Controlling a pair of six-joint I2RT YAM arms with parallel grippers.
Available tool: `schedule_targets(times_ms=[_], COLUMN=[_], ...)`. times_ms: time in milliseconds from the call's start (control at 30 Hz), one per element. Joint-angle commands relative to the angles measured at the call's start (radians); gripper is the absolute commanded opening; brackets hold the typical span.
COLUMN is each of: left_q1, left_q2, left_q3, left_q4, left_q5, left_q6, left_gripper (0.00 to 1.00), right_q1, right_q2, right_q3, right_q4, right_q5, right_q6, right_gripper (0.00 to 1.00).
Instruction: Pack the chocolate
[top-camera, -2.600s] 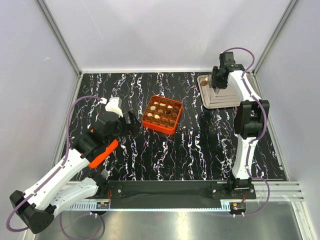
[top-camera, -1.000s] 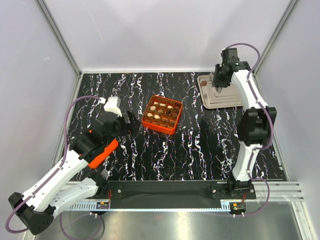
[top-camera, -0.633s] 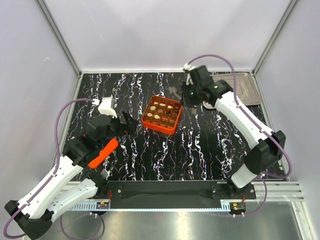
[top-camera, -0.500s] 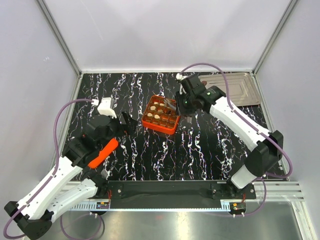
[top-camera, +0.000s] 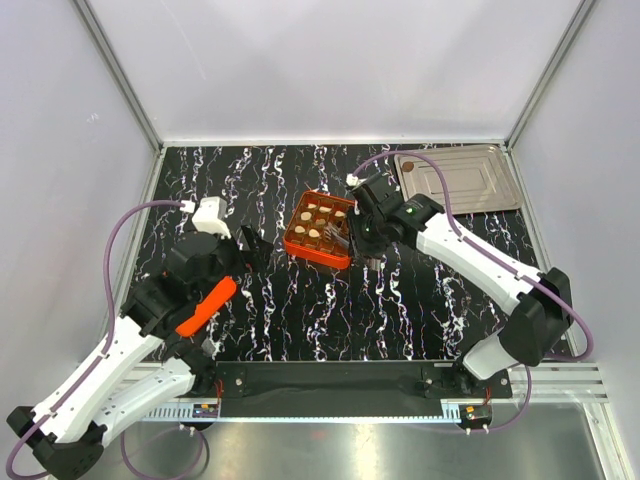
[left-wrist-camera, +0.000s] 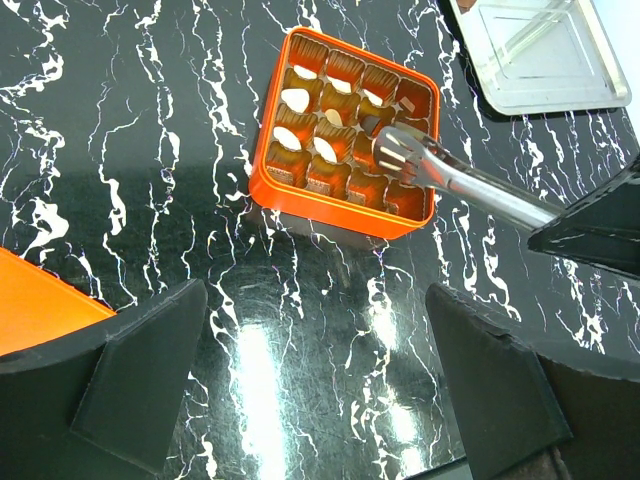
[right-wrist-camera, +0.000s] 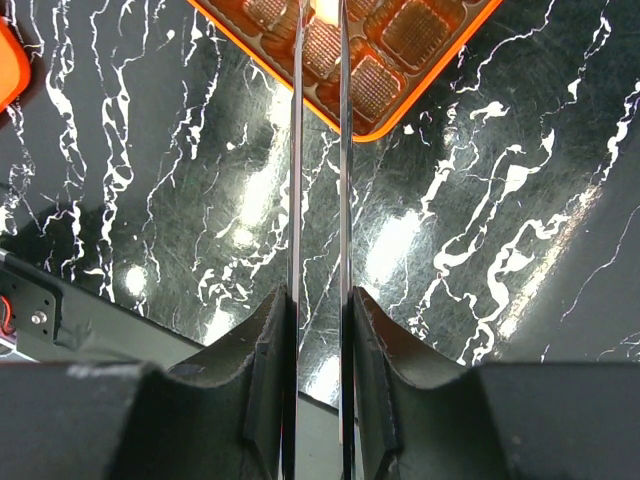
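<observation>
At the left of the black white-veined marble-look table (top-camera: 300, 320) the left pincer (top-camera: 252, 245) hangs spread wide and empty, just short of the square orange plastic grid box (left-wrist-camera: 340, 212). The chocolate (left-wrist-camera: 296, 100), small cream and dark brown pieces, sits in the cells of that box. From the right, the right pincer (top-camera: 362, 238) pinches the handles of slim silver metal tongs (left-wrist-camera: 450, 178) whose tips reach over the box's right-hand cells, though whether they carry a piece I cannot tell, and further right at the far edge lies the rectangular silver metal tray (top-camera: 470, 185) with one small brown piece near its left corner.
</observation>
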Motion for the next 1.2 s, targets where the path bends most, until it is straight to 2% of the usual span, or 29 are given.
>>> schedule_targets(times_ms=[0,367,700,933,1167], left_q1=[-0.001,-0.001,-0.001,-0.001,-0.001], left_q2=[0.003,0.012,0.009,0.027,0.027], left_q3=[0.025,0.017,0.019,0.025,0.038], left_q4=[0.033,0.042,0.042,0.049,0.044], left_q5=[-0.009,-0.006,-0.009,0.008,0.005], left_q6=[-0.004,-0.008,-0.002,-0.004,-0.002], left_gripper=[0.99,0.99,0.99,0.99,0.99], right_q1=[0.003,0.003,0.003,0.003,0.003], right_q2=[-0.028,0.023,0.055,0.057,0.040], right_q3=[-0.012,-0.007,0.016,0.024,0.102], right_q4=[0.068,0.141,0.095,0.091,0.043], right_q5=[0.022,0.042,0.068,0.078,0.135], right_q6=[0.020,0.014,0.003,-0.002,-0.034], right_gripper=[0.35,0.38,0.39,0.44,0.44])
